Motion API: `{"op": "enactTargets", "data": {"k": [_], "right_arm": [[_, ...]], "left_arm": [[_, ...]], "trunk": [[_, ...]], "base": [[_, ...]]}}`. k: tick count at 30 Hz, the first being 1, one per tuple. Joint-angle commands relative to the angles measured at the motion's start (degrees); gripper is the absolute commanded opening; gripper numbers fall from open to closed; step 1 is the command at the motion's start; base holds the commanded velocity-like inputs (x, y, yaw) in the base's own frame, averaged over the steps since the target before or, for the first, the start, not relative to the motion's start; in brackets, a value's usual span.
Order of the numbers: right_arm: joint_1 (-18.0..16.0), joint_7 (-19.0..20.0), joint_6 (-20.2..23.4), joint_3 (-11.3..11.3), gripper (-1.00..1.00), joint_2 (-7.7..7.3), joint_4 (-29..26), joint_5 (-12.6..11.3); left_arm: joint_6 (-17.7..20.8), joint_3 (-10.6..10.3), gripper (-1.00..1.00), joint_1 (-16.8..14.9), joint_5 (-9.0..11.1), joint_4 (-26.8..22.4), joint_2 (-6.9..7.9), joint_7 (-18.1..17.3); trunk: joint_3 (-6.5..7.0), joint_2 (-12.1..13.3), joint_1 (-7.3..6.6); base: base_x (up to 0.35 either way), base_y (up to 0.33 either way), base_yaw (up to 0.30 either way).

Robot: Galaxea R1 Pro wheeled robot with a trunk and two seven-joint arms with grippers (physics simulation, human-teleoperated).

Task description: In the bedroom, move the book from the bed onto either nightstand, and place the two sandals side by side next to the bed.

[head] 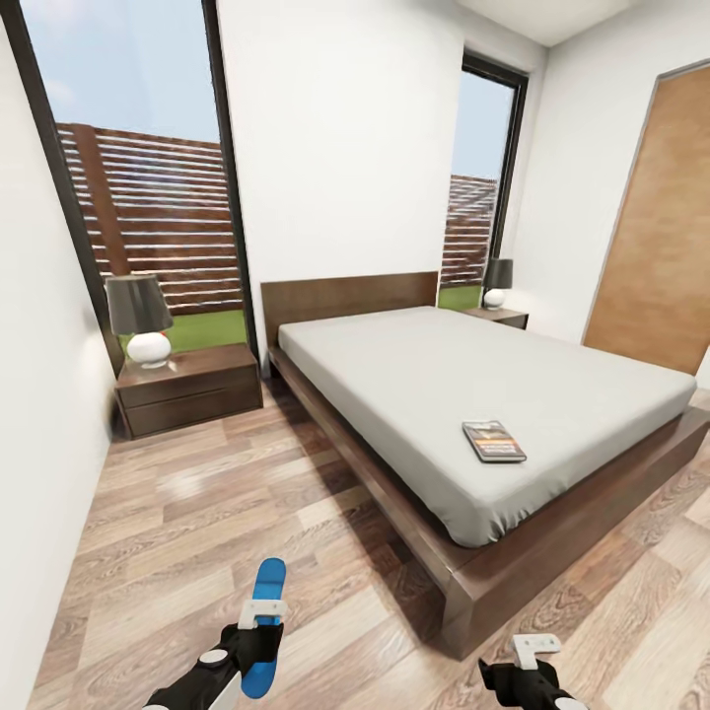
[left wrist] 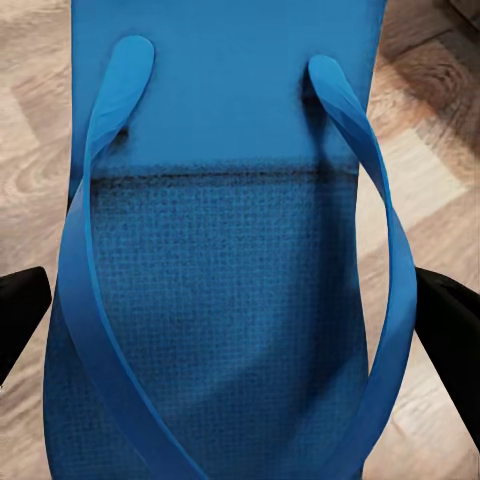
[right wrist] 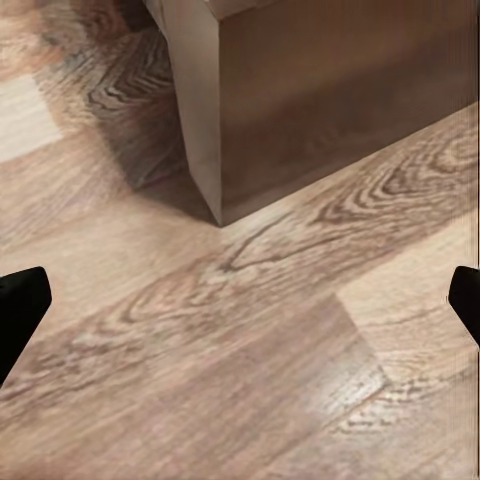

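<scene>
At the lower edge of the head view, the left gripper point(head: 258, 631) is closed on a blue sandal point(head: 264, 623), which is held above the wood-plank floor point(head: 197, 532) with its heel end pointing away from the robot. In the left wrist view the sandal point(left wrist: 225, 280) lies between the two dark fingers point(left wrist: 20, 310), its sole and both straps facing the camera. The right gripper point(head: 532, 659) hangs empty near the foot corner of the bed point(head: 473, 592); in the right wrist view its fingertips point(right wrist: 20, 305) stand wide apart over bare floor point(right wrist: 250, 380), with the corner of the bed frame point(right wrist: 300, 110) just beyond. The book point(head: 493, 441) lies flat on the pale grey mattress point(head: 444, 375), near the foot end and on the side nearer the robot. The left nightstand point(head: 187, 387) stands against the window wall beside the headboard, bearing a dark-shaded lamp point(head: 140, 320). The second nightstand point(head: 499, 316), with its own lamp point(head: 496, 282), stands on the far side of the bed. A wooden door point(head: 661, 247) occupies the right wall.
</scene>
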Motion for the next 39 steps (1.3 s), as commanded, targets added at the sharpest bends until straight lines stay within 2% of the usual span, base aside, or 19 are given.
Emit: {"op": "enactTargets", "data": {"k": [1, 39], "right_arm": [[-0.01, 0.31, 0.32, -0.17, 1.00, -0.01, -0.11, 0.06], [-0.03, 0.37, 0.20, 0.33, 1.00, 0.07, -0.02, 0.22]], "left_arm": [[-0.21, -0.05, -1.00, -0.03, -0.05, 0.06, 0.01, -0.05], [-0.28, -0.07, -1.00, -0.02, -0.39, 0.08, 0.01, 0.04]], "trunk": [[0.13, 0.39, -0.24], [6.95, 15.63, -8.58]], "base": [[0.000, 0.000, 0.000], [0.000, 0.000, 0.000]]}}
